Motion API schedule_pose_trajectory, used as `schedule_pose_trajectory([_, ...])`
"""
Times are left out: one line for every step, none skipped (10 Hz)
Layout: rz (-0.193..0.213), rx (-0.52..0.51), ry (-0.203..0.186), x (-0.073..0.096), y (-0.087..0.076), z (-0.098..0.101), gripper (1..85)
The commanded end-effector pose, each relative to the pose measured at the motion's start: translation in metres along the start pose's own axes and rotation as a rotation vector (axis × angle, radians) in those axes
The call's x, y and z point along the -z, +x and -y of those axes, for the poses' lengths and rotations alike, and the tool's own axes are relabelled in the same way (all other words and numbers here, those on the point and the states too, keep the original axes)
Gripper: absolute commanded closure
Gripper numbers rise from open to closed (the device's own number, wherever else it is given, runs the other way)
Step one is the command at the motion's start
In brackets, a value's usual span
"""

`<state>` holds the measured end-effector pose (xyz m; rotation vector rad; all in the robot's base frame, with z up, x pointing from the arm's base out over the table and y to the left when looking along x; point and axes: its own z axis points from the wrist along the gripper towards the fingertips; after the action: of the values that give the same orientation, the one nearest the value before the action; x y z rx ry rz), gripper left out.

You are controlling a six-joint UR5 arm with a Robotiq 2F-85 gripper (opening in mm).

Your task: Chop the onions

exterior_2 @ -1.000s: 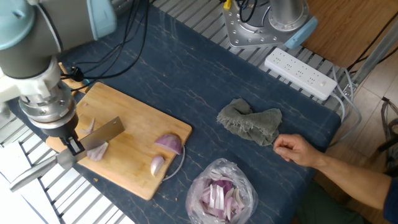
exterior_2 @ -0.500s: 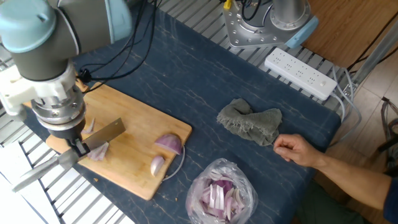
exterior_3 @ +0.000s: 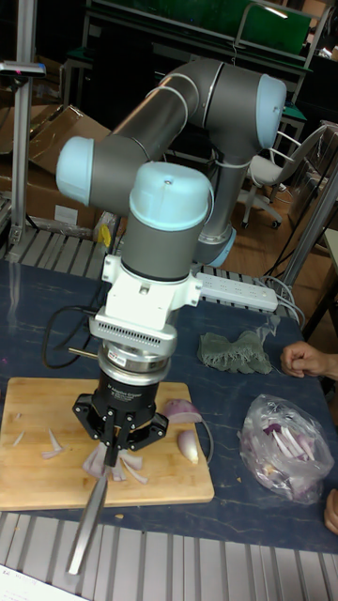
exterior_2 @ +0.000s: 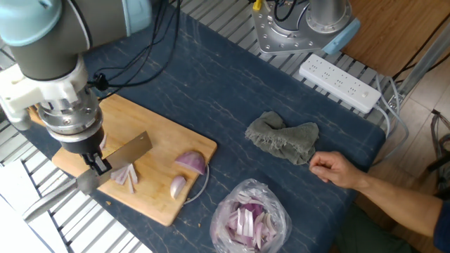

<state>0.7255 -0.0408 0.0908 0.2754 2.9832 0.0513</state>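
My gripper [exterior_2: 95, 166] [exterior_3: 116, 439] is shut on a knife [exterior_2: 128, 150], whose handle [exterior_3: 87, 522] sticks out past the front edge of the wooden cutting board [exterior_2: 159, 145] [exterior_3: 36, 490]. Cut onion slivers [exterior_2: 126, 176] [exterior_3: 123, 469] lie right under the blade. To the right, on the board, a larger red onion wedge [exterior_2: 191, 162] [exterior_3: 182, 410] and a smaller one [exterior_2: 178, 186] [exterior_3: 191, 445] lie whole and apart from the knife. A few thin slivers [exterior_3: 51, 441] lie on the left part of the board.
A clear bag of sliced onion [exterior_2: 249, 218] [exterior_3: 282, 453] sits right of the board. A grey-green cloth [exterior_2: 284, 138] [exterior_3: 235, 352] and a person's hand [exterior_2: 338, 169] [exterior_3: 306, 359] lie farther right. A white power strip [exterior_2: 339, 83] and a metal robot base [exterior_2: 290, 31] stand behind.
The gripper and knife have shifted to the right along the board. The onion piece under the blade now lies spread as separate slivers.
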Motion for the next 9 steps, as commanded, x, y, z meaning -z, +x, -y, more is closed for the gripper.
schedule_pose_trajectory([-0.018,0.093,0.027,0.014,-0.002,0.013,84.7])
schedule_pose_trajectory([-0.027,0.125,0.038,0.019,-0.001,0.019,84.7])
schedule_pose_trajectory([-0.038,0.171,0.047,0.023,-0.002,0.025,84.7])
schedule_pose_trajectory([-0.039,0.176,0.023,0.023,-0.004,0.022,84.7])
schedule_pose_trajectory([-0.04,0.165,0.01,0.021,-0.005,0.019,84.7])
schedule_pose_trajectory([-0.041,0.14,-0.005,0.019,-0.006,0.016,84.7])
schedule_pose_trajectory([-0.048,0.104,-0.008,0.018,-0.007,0.017,84.7])
schedule_pose_trajectory([-0.055,0.068,-0.014,0.019,-0.008,0.019,84.7])
schedule_pose_trajectory([-0.065,0.036,-0.019,0.02,-0.009,0.021,84.7])
